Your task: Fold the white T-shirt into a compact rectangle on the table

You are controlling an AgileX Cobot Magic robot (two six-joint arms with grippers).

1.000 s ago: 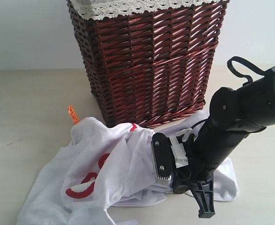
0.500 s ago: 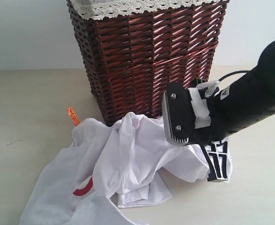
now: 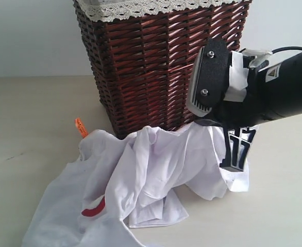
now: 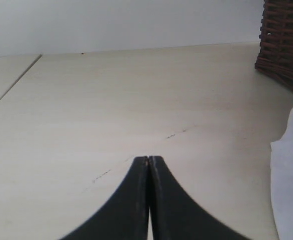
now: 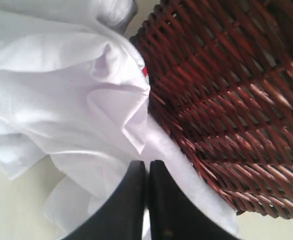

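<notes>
The white T-shirt point(image 3: 156, 159) lies crumpled on the table point(image 3: 32, 113) in front of the basket, with its orange neck tag point(image 3: 81, 126) at the left and a bit of red lettering point(image 3: 93, 208) low down. My right gripper point(image 3: 233, 154) is shut on a fold of the shirt at its right side and holds that part raised beside the basket. In the right wrist view the closed jaws point(image 5: 147, 164) pinch white cloth point(image 5: 61, 100). My left gripper point(image 4: 148, 159) is shut and empty over bare table point(image 4: 111, 100), with the shirt's edge point(image 4: 289, 190) off to one side.
A tall dark red-brown wicker basket point(image 3: 161, 67) with white lace trim stands right behind the shirt, close to my right arm; its wall point(image 5: 226, 90) fills much of the right wrist view. A corner of the basket point(image 4: 284, 40) shows in the left wrist view.
My right gripper has risen, pulling the shirt's right side up with it. The cloth has bunched and most of the red lettering is now covered.
</notes>
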